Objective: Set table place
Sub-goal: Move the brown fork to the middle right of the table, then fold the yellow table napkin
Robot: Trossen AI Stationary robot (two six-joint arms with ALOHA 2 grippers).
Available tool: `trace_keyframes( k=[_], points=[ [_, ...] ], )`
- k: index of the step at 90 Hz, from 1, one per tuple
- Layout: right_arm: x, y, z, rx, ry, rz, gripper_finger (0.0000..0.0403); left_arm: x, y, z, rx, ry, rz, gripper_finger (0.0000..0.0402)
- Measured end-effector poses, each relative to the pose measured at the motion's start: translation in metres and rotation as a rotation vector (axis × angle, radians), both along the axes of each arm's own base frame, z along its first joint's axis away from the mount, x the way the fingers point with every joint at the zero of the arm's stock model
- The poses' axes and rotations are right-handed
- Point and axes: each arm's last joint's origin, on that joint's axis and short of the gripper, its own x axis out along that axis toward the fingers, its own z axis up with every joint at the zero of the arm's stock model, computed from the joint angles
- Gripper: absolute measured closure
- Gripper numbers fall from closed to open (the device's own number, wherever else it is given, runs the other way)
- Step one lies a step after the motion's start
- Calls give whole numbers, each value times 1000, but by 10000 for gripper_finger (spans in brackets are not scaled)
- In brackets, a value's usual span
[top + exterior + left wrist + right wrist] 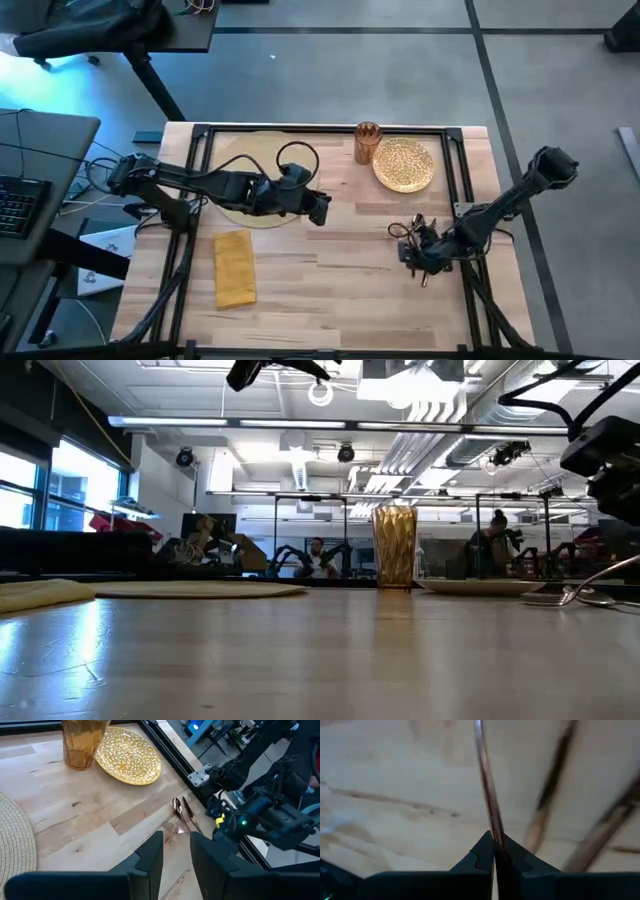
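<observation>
We see the round tan woven placemat (255,185) lying flat on the far-left part of the light butcher-block table (340,290), largely under the left arm, whose gripper (318,208) hovers just past the mat's right edge with its two dark fingers (150,862) parted by a narrow gap and nothing between them. Well apart, near the table's right edge, the right gripper (420,262) is down at a small cluster of cutlery (410,232), its fingers pressed together on a thin metallic handle (487,795); we cannot tell which utensil it belongs to. The left wrist view shows a fork (171,826), a spoon (177,808) and a slim knife (191,815) lying close together on the wood. At the far edge stand a ribbed amber glass tumbler (367,142) and, just beside it, a shiny gold patterned plate (404,164). A folded mustard-yellow cloth napkin (234,267) lies in front of the placemat, toward the near-left side
</observation>
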Motion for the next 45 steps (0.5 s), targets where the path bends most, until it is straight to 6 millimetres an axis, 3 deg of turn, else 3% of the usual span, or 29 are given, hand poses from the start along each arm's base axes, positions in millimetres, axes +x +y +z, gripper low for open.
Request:
trace_keyframes(
  k=[21,34,45],
  points=[
    [10,-7,-4,-28,-25,-75,377,-1,-3,0,0,2,-11,319],
    [11,-8,-4,-38,-29,-49,305,-1,-4,0,-10,4,-27,319],
    [8,-5,-3,17,11,131,231,-1,-7,0,-12,3,-37,319]
  ],
)
